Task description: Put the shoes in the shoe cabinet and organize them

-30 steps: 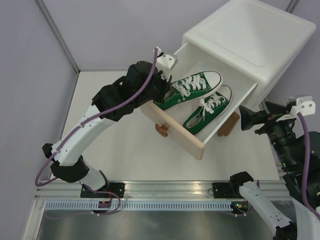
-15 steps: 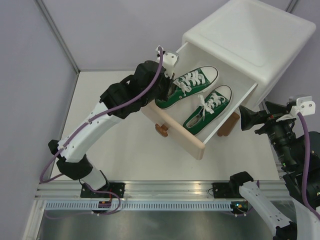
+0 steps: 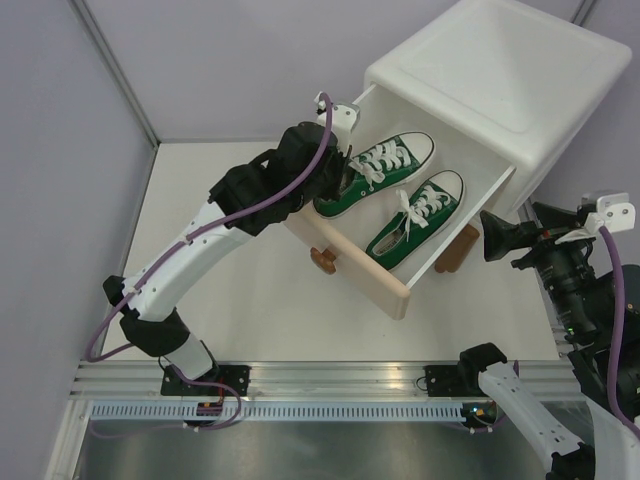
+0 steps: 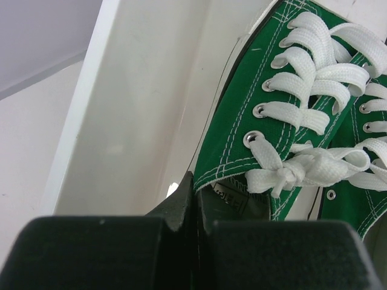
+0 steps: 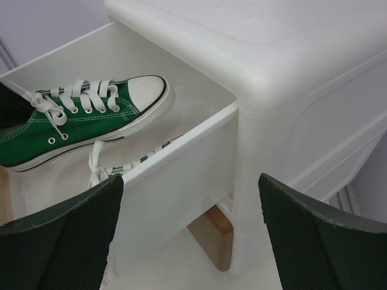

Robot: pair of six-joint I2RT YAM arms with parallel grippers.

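your left arm (image 3: 185, 252) is reaching across the table (image 3: 250, 295) into the pulled-out, beige-fronted drawer (image 3: 365, 275) of the white shoe cabinet (image 3: 500, 70). your left gripper (image 3: 335, 182) is sitting at the heel of the far green sneaker (image 3: 390, 165); its fingers are hiding under the wrist from up here. the near green sneaker (image 3: 420, 215) is lying just beside the far one, both with laces up and toes pointing toward the cabinet body. your right gripper (image 3: 497, 238) is hanging off the drawer's right corner, near a brown foot (image 3: 455, 250), touching nothing.
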